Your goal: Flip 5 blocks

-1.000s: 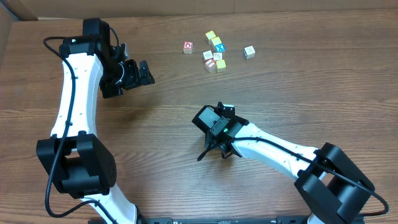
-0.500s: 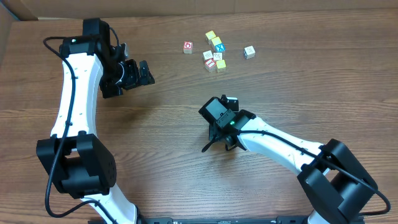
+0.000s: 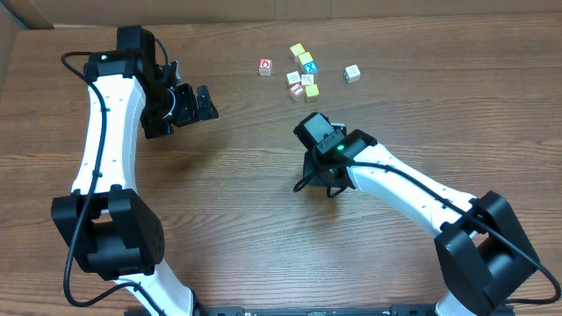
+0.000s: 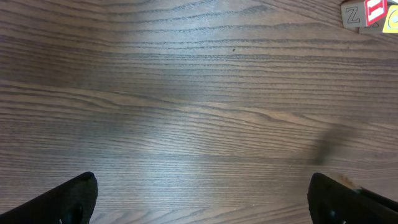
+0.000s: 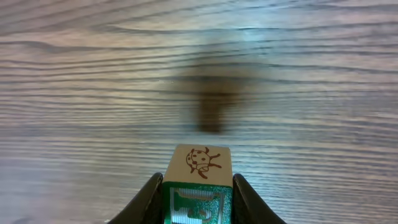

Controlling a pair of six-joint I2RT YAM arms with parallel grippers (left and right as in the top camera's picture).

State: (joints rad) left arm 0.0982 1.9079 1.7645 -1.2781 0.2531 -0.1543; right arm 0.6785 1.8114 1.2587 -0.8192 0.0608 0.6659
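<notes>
My right gripper (image 5: 198,198) is shut on a block (image 5: 199,163), held above the table. The block's pale front face carries a brown ladybug drawing and its top face a green letter. Overhead, that gripper (image 3: 321,184) hangs near mid-table and the arm hides the held block. Several other blocks (image 3: 304,75) lie in a loose cluster at the far middle of the table, with a red-faced block (image 3: 265,67) at its left and a pale block (image 3: 352,73) at its right. My left gripper (image 3: 198,104) is open and empty, well left of the cluster.
The left wrist view shows bare wood grain between the open left gripper (image 4: 205,200) fingers, and a few blocks (image 4: 367,12) at its top right corner. A cardboard edge (image 3: 10,17) borders the table's far left corner.
My right arm has carried its block away from the front of the table, up and toward the block cluster. The left arm has not moved.
</notes>
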